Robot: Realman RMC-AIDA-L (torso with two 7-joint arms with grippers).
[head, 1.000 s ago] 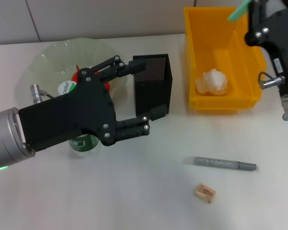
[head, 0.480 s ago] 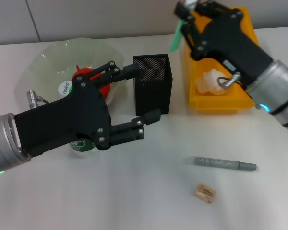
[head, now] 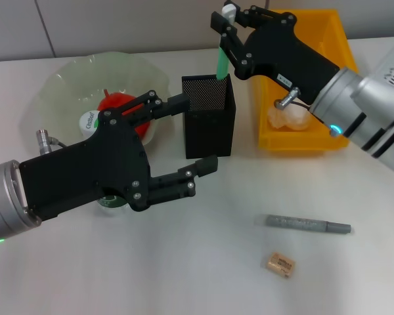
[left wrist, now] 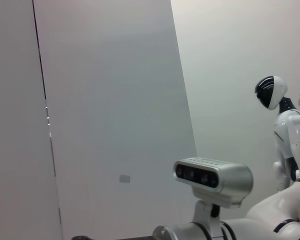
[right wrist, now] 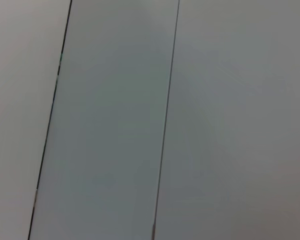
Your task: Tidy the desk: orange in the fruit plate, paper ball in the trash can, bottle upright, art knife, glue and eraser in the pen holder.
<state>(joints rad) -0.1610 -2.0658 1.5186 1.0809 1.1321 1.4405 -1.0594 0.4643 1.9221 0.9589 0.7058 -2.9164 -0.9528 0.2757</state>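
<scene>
From the head view, the right gripper [head: 228,29] is clamped on the green glue stick [head: 221,60], held upright with its lower end at the rim of the black pen holder [head: 209,125]. The left gripper [head: 189,136] hangs wide open and empty beside the holder. The art knife [head: 308,224] and eraser [head: 280,264] lie on the desk [head: 203,262]. The paper ball [head: 289,115] sits in the yellow bin [head: 302,141]. The right wrist view shows only wall; the left also shows a white humanoid robot and a camera unit.

Even, bright overhead light fills the scene. The desk [head: 203,262] shows only soft, faint shadows beneath the art knife [head: 308,224] and eraser [head: 280,264]. The wrist views show flat, dimmer walls.
</scene>
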